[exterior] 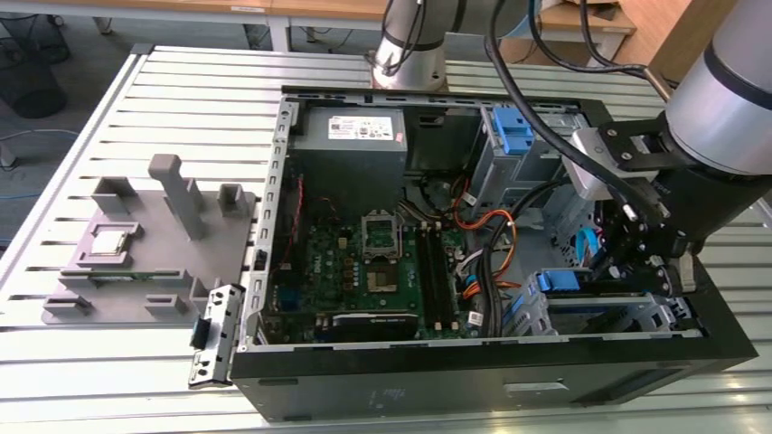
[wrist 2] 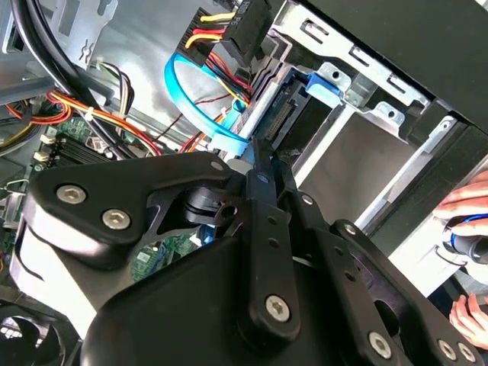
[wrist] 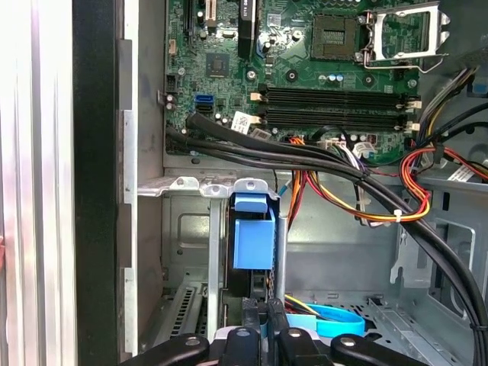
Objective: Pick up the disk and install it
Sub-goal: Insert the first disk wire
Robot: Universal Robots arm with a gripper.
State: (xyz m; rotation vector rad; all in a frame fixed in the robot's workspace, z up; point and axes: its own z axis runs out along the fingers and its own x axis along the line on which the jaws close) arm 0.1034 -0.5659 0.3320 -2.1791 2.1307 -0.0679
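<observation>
1. Already the disk (wrist: 252, 242) stands on edge in the drive cage (wrist: 187, 185), its long axis running down into the bay.
2. Directly behind it, in line, the gripper (wrist: 261, 314) has its fingers pressed together against the disk's rear edge.

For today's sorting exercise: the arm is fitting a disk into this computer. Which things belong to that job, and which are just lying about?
Job:
disk, standing in the drive cage
gripper
computer case

Lying about:
grey fixture
power supply
motherboard
</observation>
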